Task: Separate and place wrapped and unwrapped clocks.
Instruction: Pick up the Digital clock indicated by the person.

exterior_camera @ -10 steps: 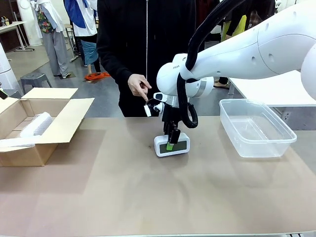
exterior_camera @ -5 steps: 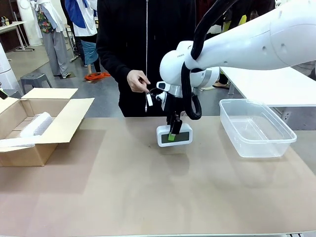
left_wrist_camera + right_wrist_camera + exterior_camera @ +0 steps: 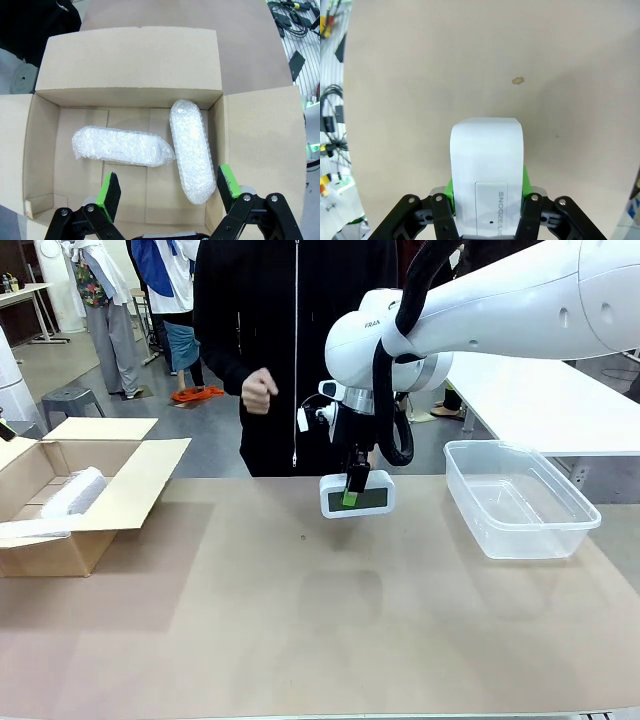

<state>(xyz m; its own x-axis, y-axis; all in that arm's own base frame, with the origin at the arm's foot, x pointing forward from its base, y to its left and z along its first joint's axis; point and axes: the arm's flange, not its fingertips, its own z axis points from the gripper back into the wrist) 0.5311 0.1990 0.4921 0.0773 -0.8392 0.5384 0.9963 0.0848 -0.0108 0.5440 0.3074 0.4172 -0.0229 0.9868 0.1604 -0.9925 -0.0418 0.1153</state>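
White bare clock [image 3: 357,494] hangs clamped between the right end effector [image 3: 352,486] fingers (lifted clear above the table [image 3: 300,620]).

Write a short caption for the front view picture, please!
The right gripper holds the white clock above the table, between the cardboard box and clear bin.

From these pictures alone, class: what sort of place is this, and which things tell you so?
Probably a robot lab or workshop used for sorting trials. A white robot arm's right hand holds a bare white clock above a plain brown table, with a cardboard box and a clear plastic bin on it.
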